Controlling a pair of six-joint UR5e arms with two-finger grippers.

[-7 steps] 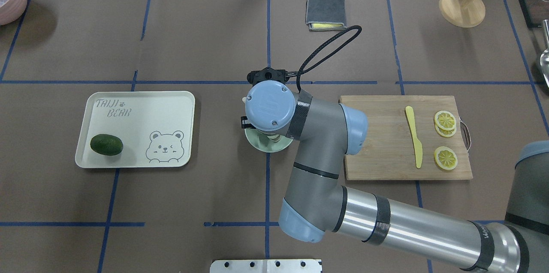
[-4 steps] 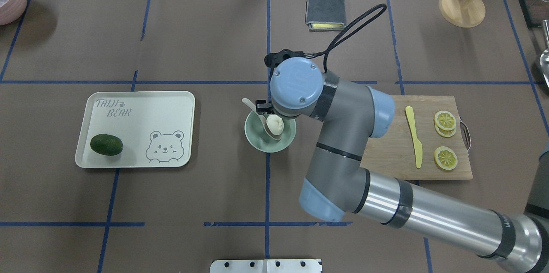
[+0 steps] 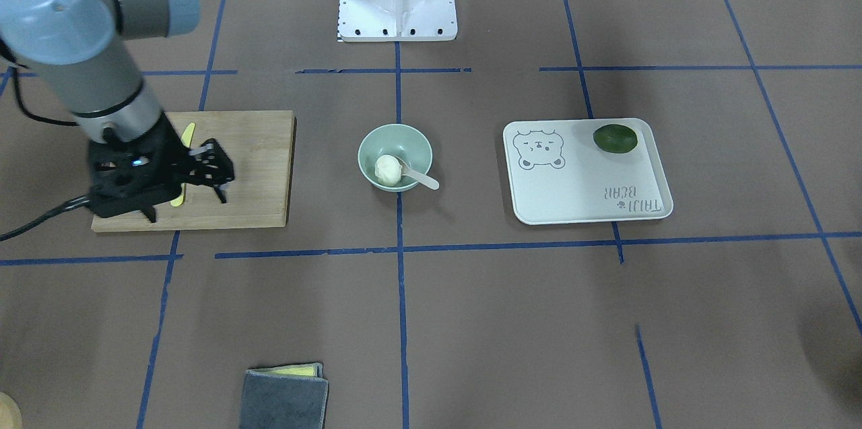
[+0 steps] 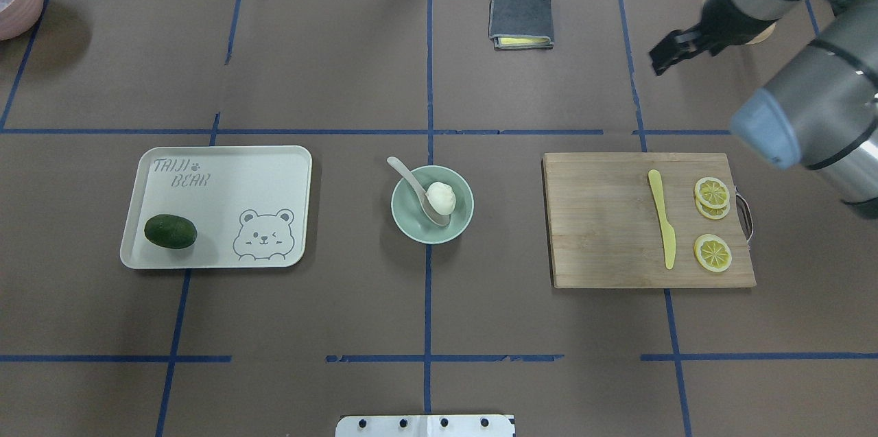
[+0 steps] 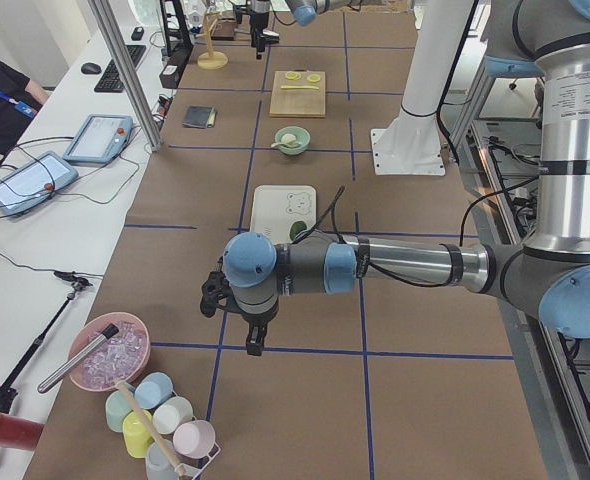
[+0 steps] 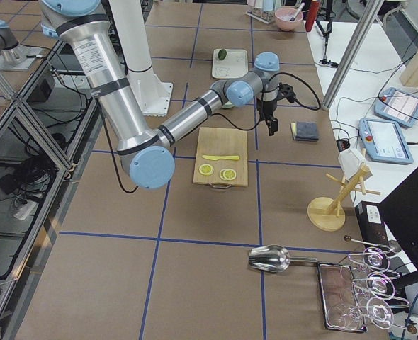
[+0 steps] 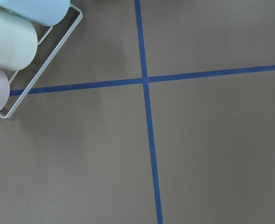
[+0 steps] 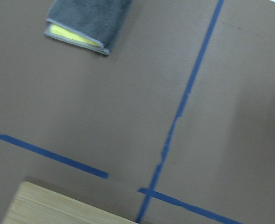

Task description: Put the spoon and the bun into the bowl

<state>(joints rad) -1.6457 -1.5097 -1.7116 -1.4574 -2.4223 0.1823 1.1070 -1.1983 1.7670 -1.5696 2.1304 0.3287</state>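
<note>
Brown table (image 4: 309,80), left tool (image 5: 252,343) visible only side-on

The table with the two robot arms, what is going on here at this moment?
The bun and the spoon both lie in the green bowl, and the spoon's handle sticks out over the rim, so the job looks done. No gripper touches them. The right gripper hangs open and empty, away from the bowl, beyond the cutting board. The left gripper hangs at the table's left end near a rack of cups; it is open.
</note>
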